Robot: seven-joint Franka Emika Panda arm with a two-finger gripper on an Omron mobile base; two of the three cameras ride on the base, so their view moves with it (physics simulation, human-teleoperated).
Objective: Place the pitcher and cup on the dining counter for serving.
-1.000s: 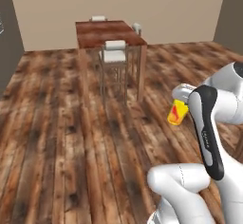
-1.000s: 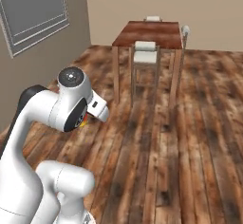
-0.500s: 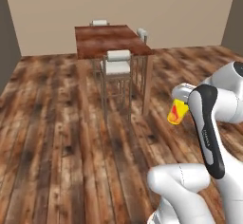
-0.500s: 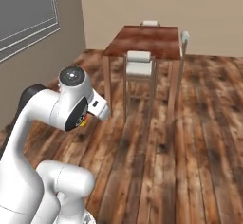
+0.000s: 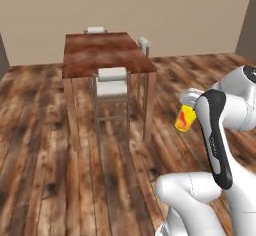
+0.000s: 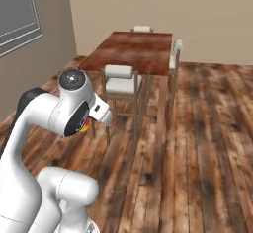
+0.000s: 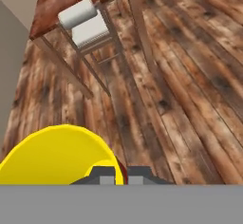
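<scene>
Cup (image 5: 186, 118) at right of frame, carried above the floor (image 5: 45, 145). Hand (image 7: 121, 173) pinches its rim. Surface (image 5: 106, 53) upper centre, stool (image 5: 112, 82) tucked at its near edge.

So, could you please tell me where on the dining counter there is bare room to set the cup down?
The whole top of the dining counter shows bare wood, from the near edge above the near stool to the far end by the far stool. The crowding is around it: stools line three sides. The hand carries the cup.
</scene>
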